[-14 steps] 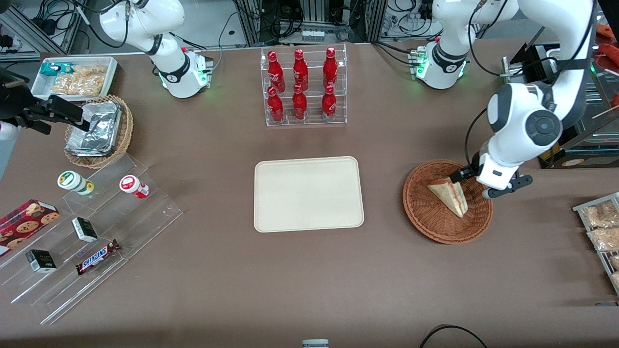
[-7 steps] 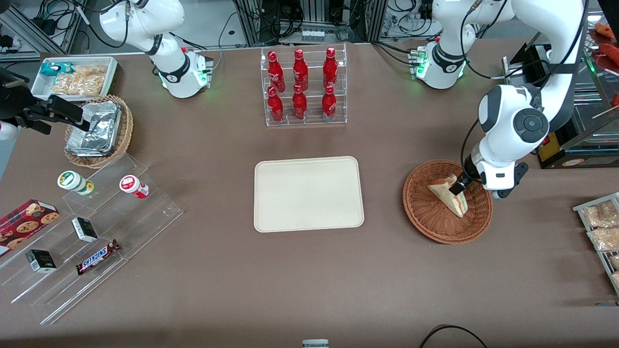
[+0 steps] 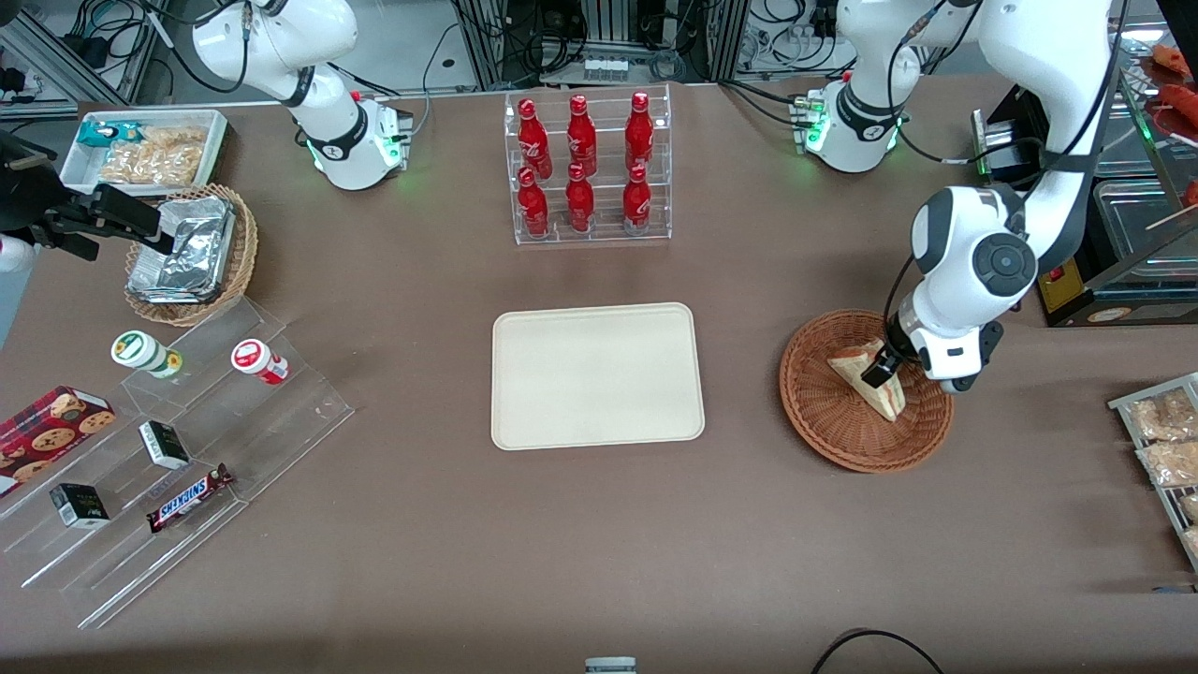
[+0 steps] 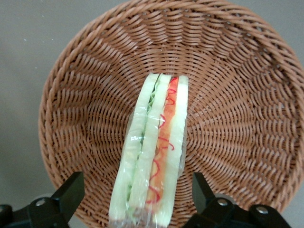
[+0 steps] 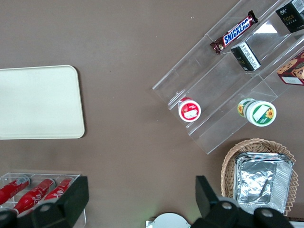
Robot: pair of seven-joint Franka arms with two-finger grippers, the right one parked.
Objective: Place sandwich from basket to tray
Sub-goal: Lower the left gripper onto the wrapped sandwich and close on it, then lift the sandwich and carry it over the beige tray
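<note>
tool [image 4: 137, 202]: open, fingers straddling the wedge for a side pinch | pale triangular sandwich with red and green filling [image 4: 153, 152]: lying in round reddish-brown wicker basket [image 3: 866, 391], right of frame | cream rectangular tray [image 3: 596, 374]: frame centre on the bench, bare, ready to receive

A wide brown table [image 3: 393, 524] fills the room's middle under even, flat light. Along its edge farthest from the front camera run metal frames and tangled black cables [image 3: 562, 37]. A clear stepped shelf [image 3: 187, 468] sits toward the parked arm's end.
</note>
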